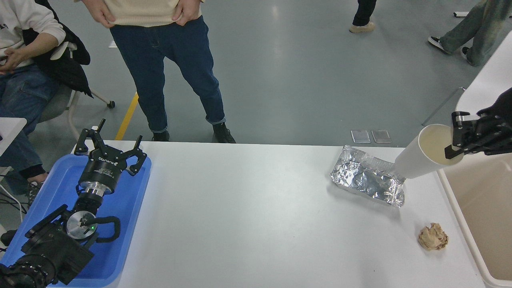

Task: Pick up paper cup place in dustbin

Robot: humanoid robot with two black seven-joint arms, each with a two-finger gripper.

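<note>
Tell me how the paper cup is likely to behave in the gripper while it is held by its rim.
The paper cup looks thin-walled and empty, so probably light. The right gripper pinches only its rim, so the wall may dent or slip. It hangs tilted, partly over the foil tray, beside the dustbin.

On my white table (256, 208) I see a crinkled silver foil tray (370, 181), a crumpled brown paper ball (433, 237) and a blue plastic tray (120, 224).
</note>
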